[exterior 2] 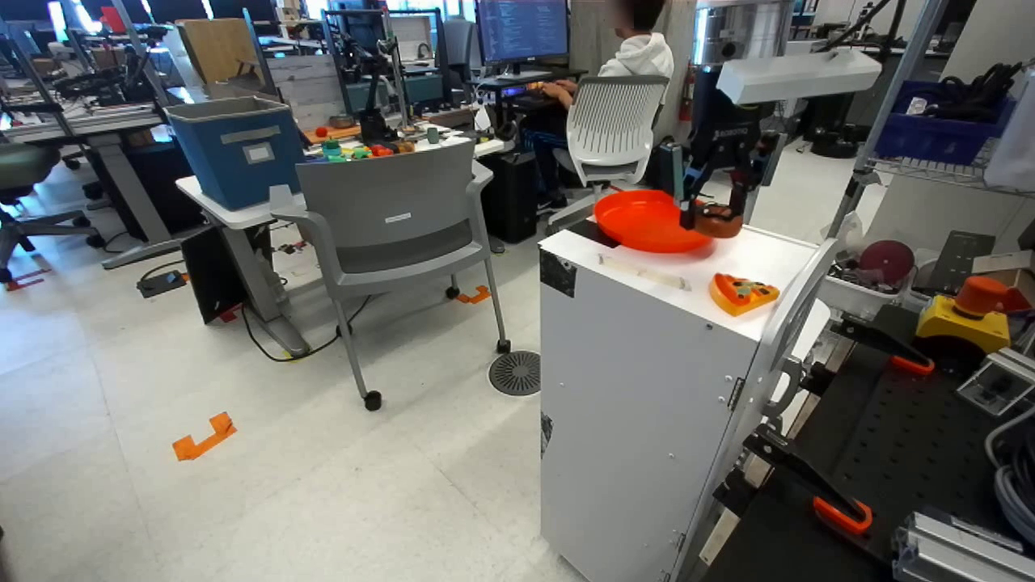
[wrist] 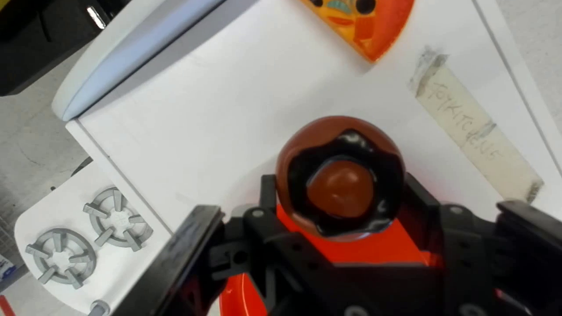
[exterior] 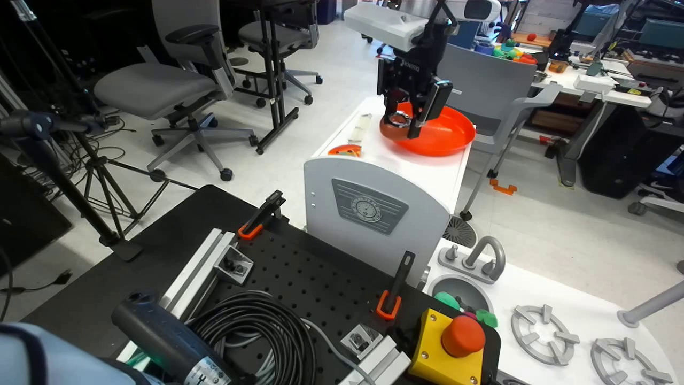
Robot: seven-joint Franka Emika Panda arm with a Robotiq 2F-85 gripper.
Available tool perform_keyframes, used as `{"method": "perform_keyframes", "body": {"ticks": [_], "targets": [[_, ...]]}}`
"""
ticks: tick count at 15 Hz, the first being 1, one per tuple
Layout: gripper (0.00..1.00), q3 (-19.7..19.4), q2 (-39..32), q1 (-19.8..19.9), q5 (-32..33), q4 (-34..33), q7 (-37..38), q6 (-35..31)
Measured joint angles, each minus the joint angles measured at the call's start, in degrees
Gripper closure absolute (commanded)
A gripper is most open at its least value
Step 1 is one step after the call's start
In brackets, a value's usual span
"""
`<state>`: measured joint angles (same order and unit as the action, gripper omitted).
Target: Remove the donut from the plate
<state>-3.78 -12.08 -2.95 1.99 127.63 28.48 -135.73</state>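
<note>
In both exterior views, the donut (exterior 2: 718, 224) hung near the rim of the plate (exterior 2: 644, 225). In the wrist view, the gripper (wrist: 341, 188) held its opposite sides; likely light, stiff and slick, it seemed best pinched across its width.

Donut (wrist: 341, 182) looks like smooth, super glossy plastic tbh. Around it in the wrist view: shiny plastic plate (wrist: 373, 248) at 6 o'clock, glossy pizza slice (wrist: 369, 22) at 12, matt, kinda papery tape strip (wrist: 476, 131) around 2, dull burner rings (wrist: 103, 237) near 9.
</note>
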Motion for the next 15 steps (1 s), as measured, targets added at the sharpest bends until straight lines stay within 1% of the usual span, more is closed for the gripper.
{"method": "perform_keyframes", "body": {"ticks": [3,6,11,15], "targets": [[0.58,-0.1,-1.5,-0.1,1.7,-1.5,2.3,0.0],[0.58,-0.1,-1.8,-0.5,3.8,-1.5,3.4,-0.1],[0.58,-0.1,-1.5,-1.4,8.9,1.2,4.8,-2.1],[0.58,-0.1,-1.0,-1.9,10.7,3.0,5.3,-3.6]]}}
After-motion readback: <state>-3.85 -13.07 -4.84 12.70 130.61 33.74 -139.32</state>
